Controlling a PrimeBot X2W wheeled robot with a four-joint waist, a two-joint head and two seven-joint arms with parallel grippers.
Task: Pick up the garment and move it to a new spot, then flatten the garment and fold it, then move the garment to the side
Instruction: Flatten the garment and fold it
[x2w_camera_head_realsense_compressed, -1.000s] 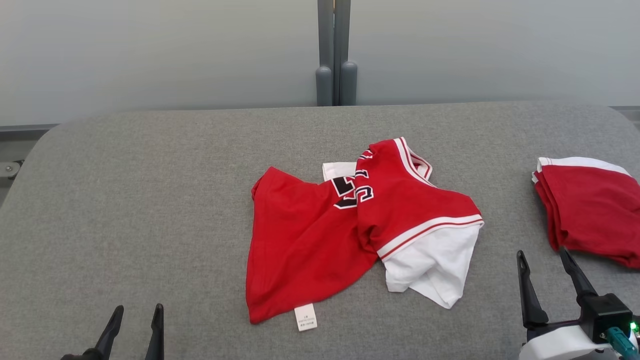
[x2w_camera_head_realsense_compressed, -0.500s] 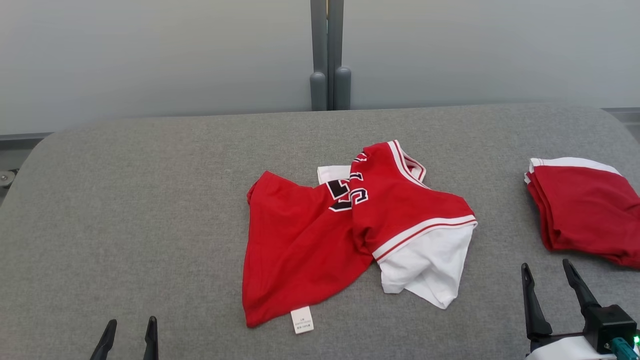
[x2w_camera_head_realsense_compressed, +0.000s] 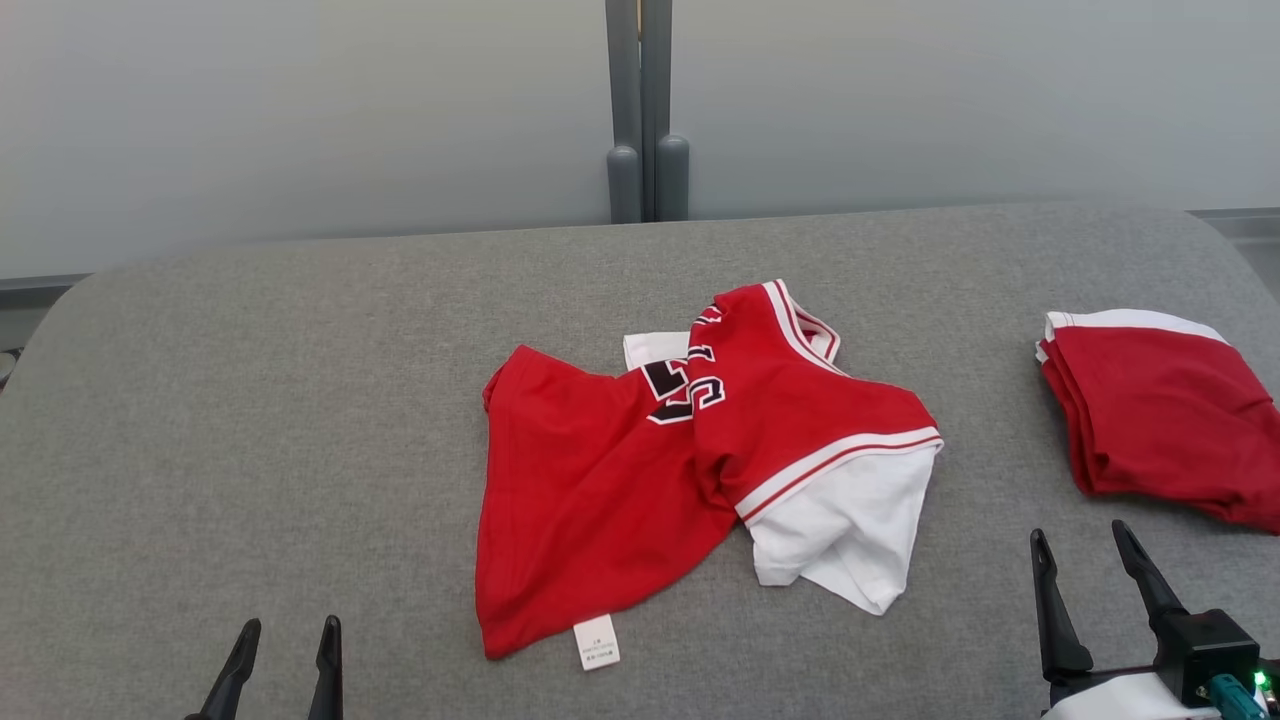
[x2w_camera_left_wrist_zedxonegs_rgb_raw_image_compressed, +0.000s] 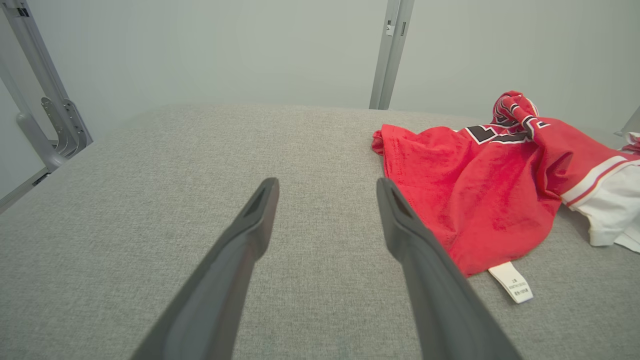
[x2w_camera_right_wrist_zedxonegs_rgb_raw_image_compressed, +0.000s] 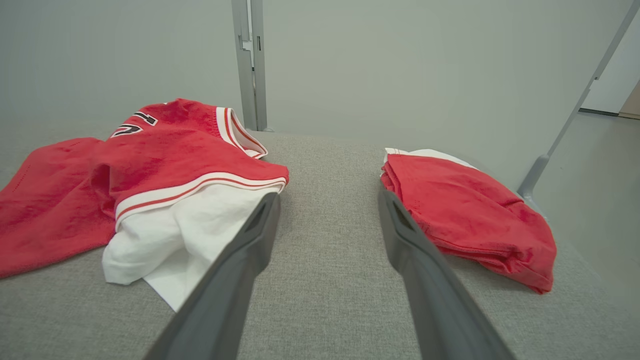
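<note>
A crumpled red and white garment (x2w_camera_head_realsense_compressed: 640, 480) with black numerals lies in the middle of the grey padded table (x2w_camera_head_realsense_compressed: 250, 400); its white label points toward me. It also appears in the left wrist view as the garment (x2w_camera_left_wrist_zedxonegs_rgb_raw_image_compressed: 475, 190) and in the right wrist view as the garment (x2w_camera_right_wrist_zedxonegs_rgb_raw_image_compressed: 150, 185). My left gripper (x2w_camera_head_realsense_compressed: 287, 630) stands open at the lower left, well left of the cloth, nothing between its fingers. Low at the right my right gripper (x2w_camera_head_realsense_compressed: 1080, 535) is open too, just right of the white sleeve and empty.
A second red garment (x2w_camera_head_realsense_compressed: 1160, 410), folded, sits near the table's right edge, just beyond my right gripper; it is the folded garment (x2w_camera_right_wrist_zedxonegs_rgb_raw_image_compressed: 465, 210) in the right wrist view. A grey post (x2w_camera_head_realsense_compressed: 640, 110) stands behind the table against a pale wall.
The head camera has shifted, so the whole scene sits slightly further left. Both grippers stay open and low; the garment lies as it did.
</note>
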